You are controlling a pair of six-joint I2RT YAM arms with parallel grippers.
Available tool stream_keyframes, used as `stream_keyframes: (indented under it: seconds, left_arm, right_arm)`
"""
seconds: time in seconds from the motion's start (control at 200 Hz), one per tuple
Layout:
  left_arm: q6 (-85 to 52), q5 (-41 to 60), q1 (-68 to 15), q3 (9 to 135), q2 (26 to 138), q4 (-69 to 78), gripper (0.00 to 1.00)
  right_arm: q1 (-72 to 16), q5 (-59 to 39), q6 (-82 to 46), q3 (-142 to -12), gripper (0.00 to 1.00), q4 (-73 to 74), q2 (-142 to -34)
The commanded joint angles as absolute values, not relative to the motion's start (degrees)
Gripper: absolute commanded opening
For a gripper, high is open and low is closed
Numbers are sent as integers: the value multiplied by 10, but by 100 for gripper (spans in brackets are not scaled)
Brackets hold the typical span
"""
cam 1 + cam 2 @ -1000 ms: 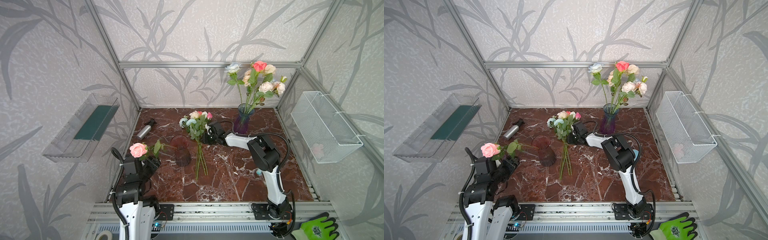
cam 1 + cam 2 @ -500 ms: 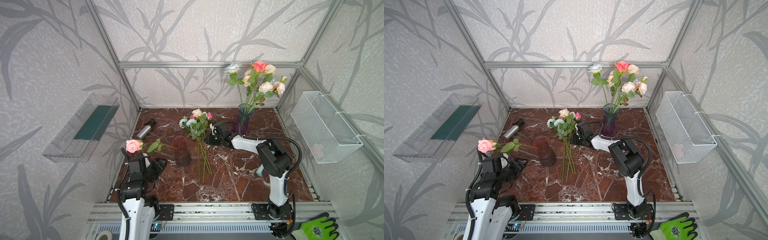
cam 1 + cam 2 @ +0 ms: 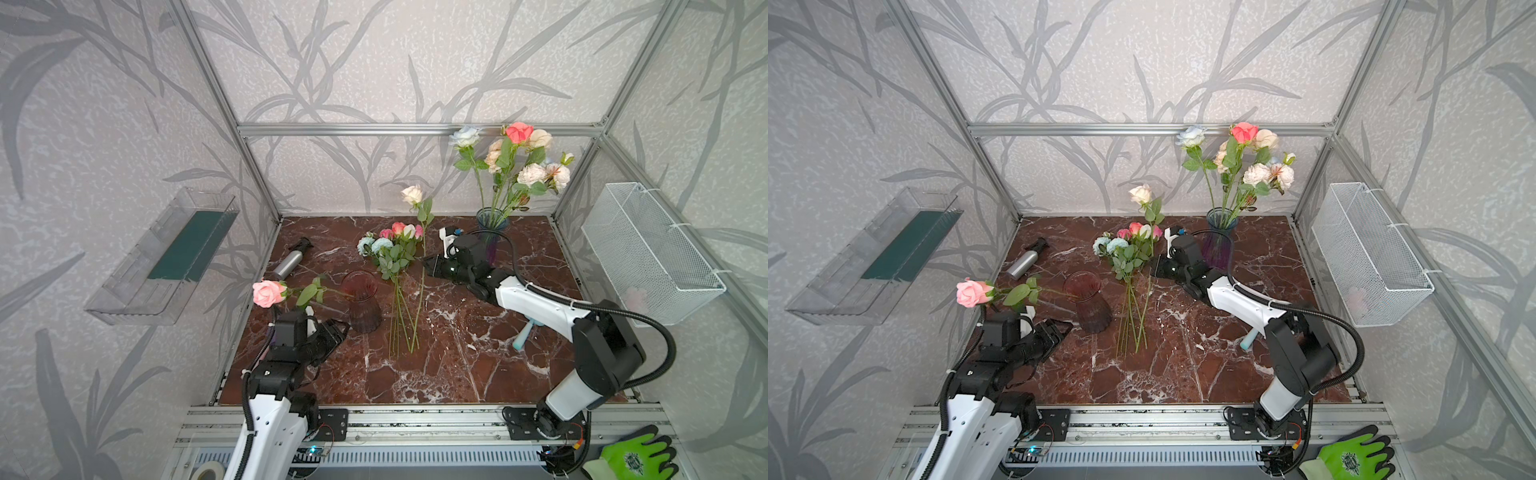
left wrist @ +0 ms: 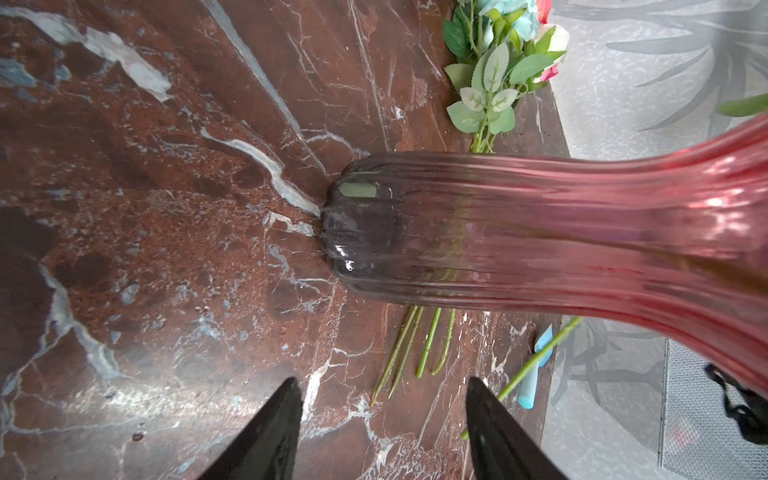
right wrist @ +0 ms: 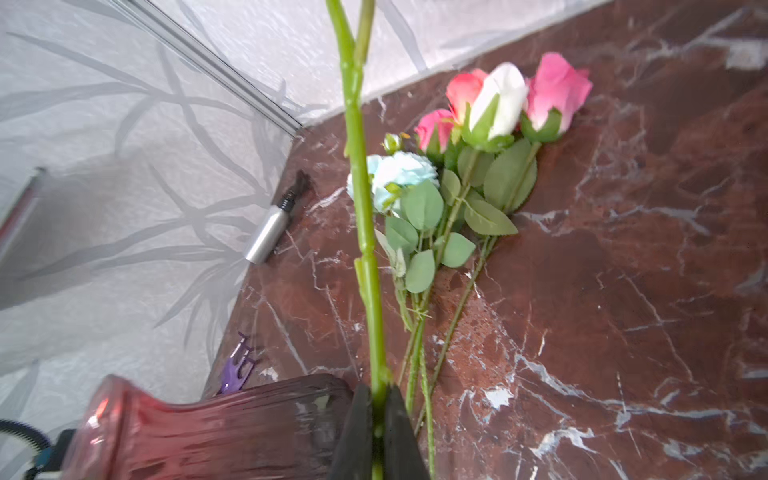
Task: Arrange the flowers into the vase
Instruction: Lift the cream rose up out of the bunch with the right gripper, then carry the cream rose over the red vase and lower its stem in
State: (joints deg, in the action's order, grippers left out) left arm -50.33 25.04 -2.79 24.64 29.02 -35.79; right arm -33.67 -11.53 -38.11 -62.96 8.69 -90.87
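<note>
Cream rose (image 3: pixel 412 194) stem clamped in right tool (image 3: pixel 426 262); tail beside loose flowers (image 3: pixel 392 249) at 9 o'clock, may snag. Left tool (image 4: pixel 380 384) apart.

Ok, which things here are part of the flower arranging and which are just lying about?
Job: cream rose in the shut right gripper; loose bunch lying flat; pink rose in the red vase; blue vase holding a bouquet; open left gripper.
Lying about: spray bottle; teal tool; green glove; wire basket; clear tray.
</note>
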Motion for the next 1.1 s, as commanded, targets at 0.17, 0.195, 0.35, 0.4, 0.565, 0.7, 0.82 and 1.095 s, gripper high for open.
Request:
stream_keyframes:
  seconds: [0.17, 0.195, 0.35, 0.4, 0.565, 0.7, 0.82, 1.095]
  left_arm:
    - [-524, 241, -33, 235, 301, -304, 64]
    - [-524, 240, -33, 235, 302, -301, 64]
    - [-520, 242, -33, 239, 306, -295, 64]
    - [-517, 243, -33, 243, 307, -296, 64]
    - [-510, 239, -33, 249, 293, -311, 65]
    - [-518, 231, -33, 239, 276, -302, 66]
    - [-521, 227, -33, 240, 274, -294, 67]
    - [-518, 236, -33, 237, 299, -270, 68]
  right_arm:
    - [-399, -41, -276, -681, 0, 154, -789]
    - [-408, -35, -269, -688, 0, 163, -787]
    - [-442, -20, -243, -762, 0, 188, -802]
    - [-450, -20, -238, -786, 0, 191, -814]
    - [-473, -23, -217, -861, 0, 204, -861]
    - [-483, -21, -215, -919, 0, 203, -918]
    - [-497, -30, -204, -936, 0, 210, -965]
    - [-533, -47, -169, -856, 0, 257, -1009]
